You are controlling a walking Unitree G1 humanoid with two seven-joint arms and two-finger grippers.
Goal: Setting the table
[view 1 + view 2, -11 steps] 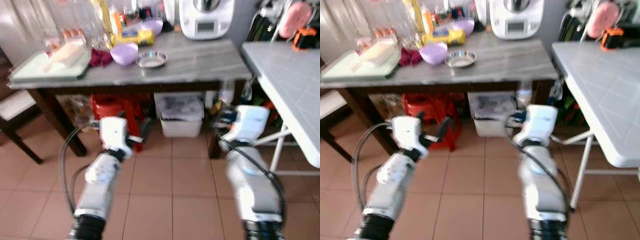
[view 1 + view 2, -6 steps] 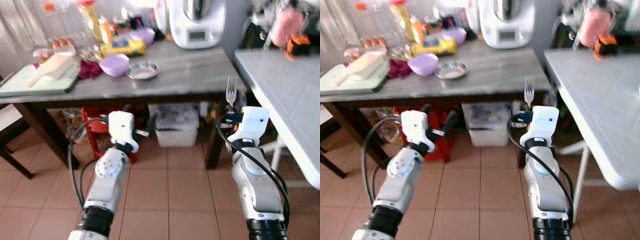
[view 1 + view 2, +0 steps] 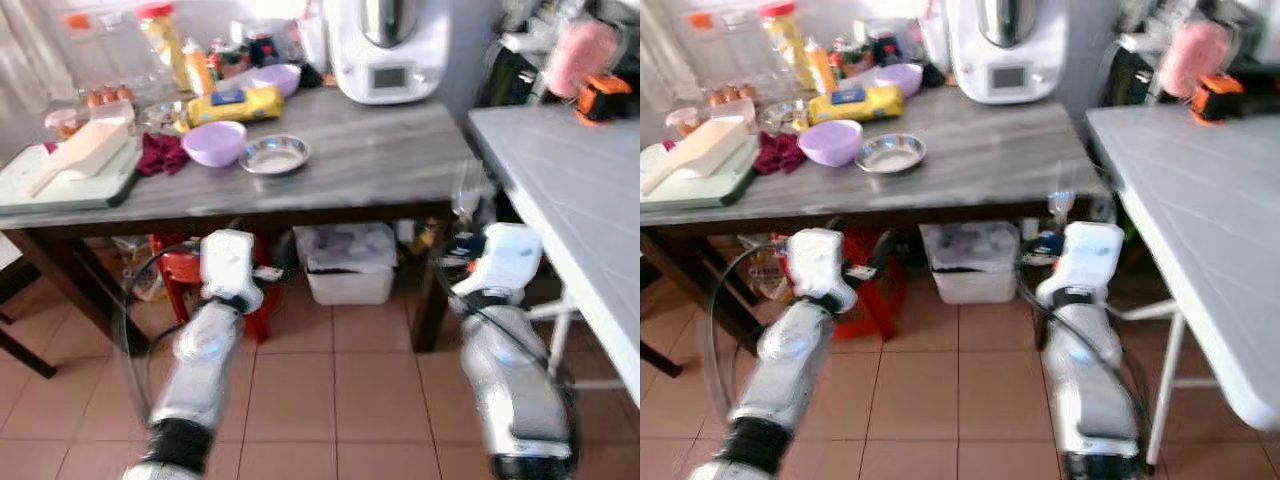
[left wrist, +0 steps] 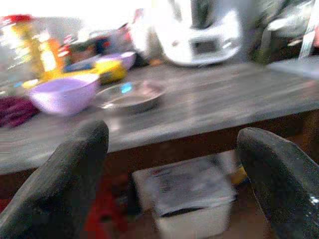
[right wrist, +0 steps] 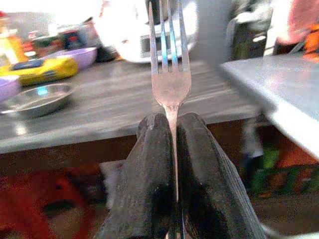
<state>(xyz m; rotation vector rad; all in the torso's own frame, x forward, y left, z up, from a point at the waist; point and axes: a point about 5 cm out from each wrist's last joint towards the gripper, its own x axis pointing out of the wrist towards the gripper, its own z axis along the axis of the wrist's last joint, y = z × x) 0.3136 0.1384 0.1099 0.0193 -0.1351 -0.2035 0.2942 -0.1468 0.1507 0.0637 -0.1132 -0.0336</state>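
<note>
A silver fork [image 5: 169, 84] lies about level, tines forward, with my right gripper [image 5: 169, 122] shut on its handle. In the eye views that gripper [image 3: 1060, 225] is held just before the front right corner of the grey table [image 3: 380, 140], and the fork [image 3: 462, 195] is blurred. My left gripper [image 4: 172, 134] is open with nothing between its fingers, held in front of the table's front edge and pointing at it. On the table are a steel dish [image 3: 274, 154] and a purple bowl [image 3: 214, 143].
A white table [image 3: 570, 190] stands close on the right. The grey table also carries a white appliance [image 3: 385, 50], a yellow packet [image 3: 235, 103], bottles and a pale tray [image 3: 60, 185]. Under it are a red stool [image 3: 180, 272] and a white bin [image 3: 345, 262].
The whole view has shifted with the camera, and the grey table looks a little nearer. The fork stays in my right gripper and the left gripper stays open.
</note>
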